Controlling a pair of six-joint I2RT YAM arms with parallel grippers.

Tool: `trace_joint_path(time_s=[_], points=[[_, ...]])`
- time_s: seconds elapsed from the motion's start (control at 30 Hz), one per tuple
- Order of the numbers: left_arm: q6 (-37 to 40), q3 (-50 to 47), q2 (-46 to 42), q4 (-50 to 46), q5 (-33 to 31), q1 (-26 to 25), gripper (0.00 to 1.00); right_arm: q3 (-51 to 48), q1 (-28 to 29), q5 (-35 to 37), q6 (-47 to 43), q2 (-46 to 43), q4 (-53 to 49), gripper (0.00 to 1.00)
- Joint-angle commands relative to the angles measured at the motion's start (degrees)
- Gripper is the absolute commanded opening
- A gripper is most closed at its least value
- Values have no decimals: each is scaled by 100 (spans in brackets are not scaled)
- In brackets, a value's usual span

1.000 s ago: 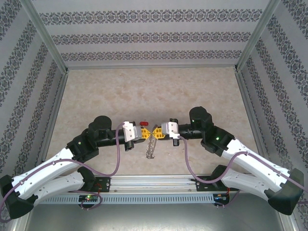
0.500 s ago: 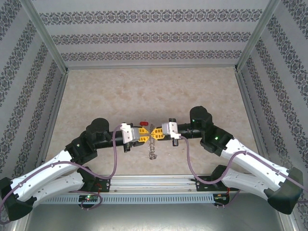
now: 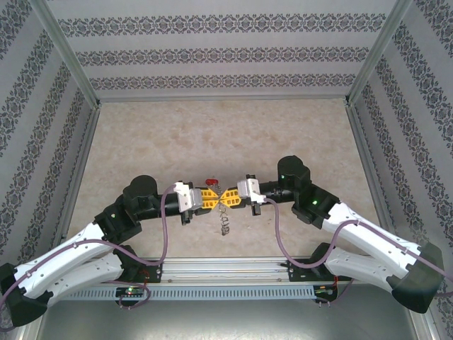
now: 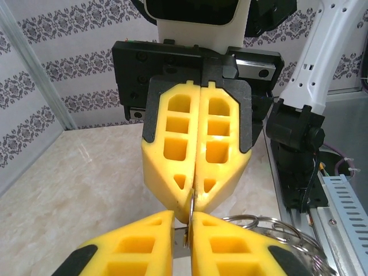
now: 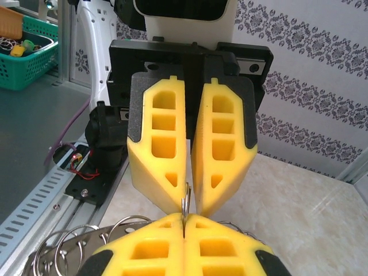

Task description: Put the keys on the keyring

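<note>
Overhead, mid-table: left gripper (image 3: 216, 198) and right gripper (image 3: 228, 196) meet tip to tip above the table (image 3: 212, 120). The keyring (image 3: 225, 217) hangs between them with its loops dangling. The red key (image 3: 207, 182) sits just behind the left fingers, held by neither and too small for detail.

Left wrist view: own fingers stand a sliver apart with the keyring's edge between them; whether they clamp it cannot be told. Opposite, the right fingers press together on that same edge. Wire loops (image 4: 270, 225) are cut off at lower right.

Right wrist view: own fingers are fully closed, and the keyring's edge rises from their seam.

Handling note: one side should hold the keyring firmly while the other frees itself for the key. Seen edge-on, the keyring's split is not discernible.
</note>
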Motion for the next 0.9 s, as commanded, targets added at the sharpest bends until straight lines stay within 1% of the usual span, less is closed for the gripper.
trace_joint_path(time_s=[0.0,0.07,0.2,0.27,0.33,0.37,0.47,0.53,0.67,0.73,0.87], points=[[-69,-53,-69,267,77,-90,10,-57,78,-379,89,-10,373,0],[-67,-53,-81,260,87,-90,0,-70,78,-354,85,-5,360,0],[-27,-57,-111,168,36,-89,0,-80,87,-135,56,-74,240,0],[-6,-53,-141,87,-122,-90,0,-87,87,63,60,-133,146,18],[-23,-63,-186,39,-339,-90,0,-144,87,339,129,-226,109,31],[-31,-69,-204,-21,-470,-86,0,-182,80,505,179,-273,75,36],[-163,-119,-243,-158,-948,-90,0,-205,-9,1060,433,-365,-96,43],[-293,-212,-337,-253,-1259,-90,0,-131,-177,1344,700,-327,-306,44],[-650,-518,-760,-422,-1848,-90,0,110,-477,1954,1120,-48,-855,45],[-867,-691,-1028,-434,-2214,-91,0,278,-539,2337,1215,200,-1140,45],[-1225,-939,-1585,-611,-3057,-90,0,740,-605,3001,1421,1091,-1673,44]])
